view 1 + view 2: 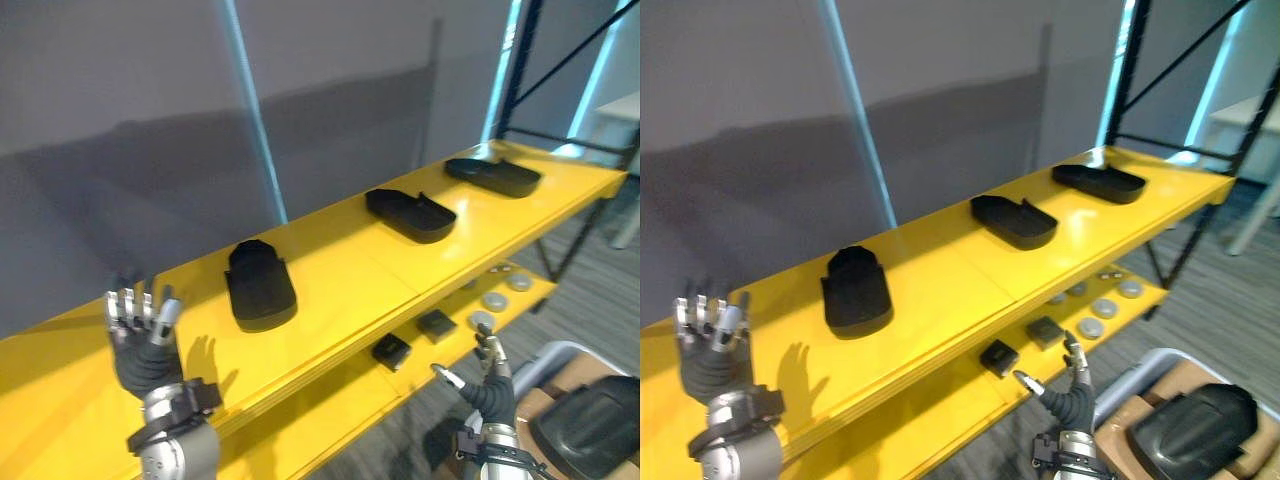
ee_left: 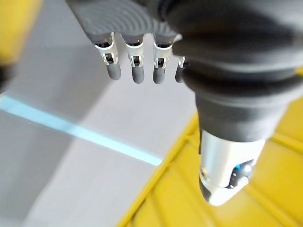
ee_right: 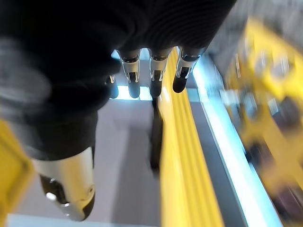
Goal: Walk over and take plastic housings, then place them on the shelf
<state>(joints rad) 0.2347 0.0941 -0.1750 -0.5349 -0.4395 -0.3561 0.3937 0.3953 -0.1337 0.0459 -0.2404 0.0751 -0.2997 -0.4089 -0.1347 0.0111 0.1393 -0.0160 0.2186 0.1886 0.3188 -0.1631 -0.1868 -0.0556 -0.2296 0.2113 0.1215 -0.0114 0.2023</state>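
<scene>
Yellow shelf [image 1: 350, 270] holds 3 housings [image 1: 260, 285] spaced apart, leaving room; left hand [image 1: 140, 340] and right hand [image 1: 490, 390] fingers straight, empty.

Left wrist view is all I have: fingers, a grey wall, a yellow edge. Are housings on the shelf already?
Observer: Yes. On the upper shelf three black ones lie apart in a row: the near housing, the middle housing, the far housing.
Operator: And my other hand, does it hold something?
Observer: No. The right hand is open and empty, low in front of the lower shelf.
Operator: Where is one more to take?
Observer: A fourth housing lies in a grey bin, just right of that hand.
</scene>
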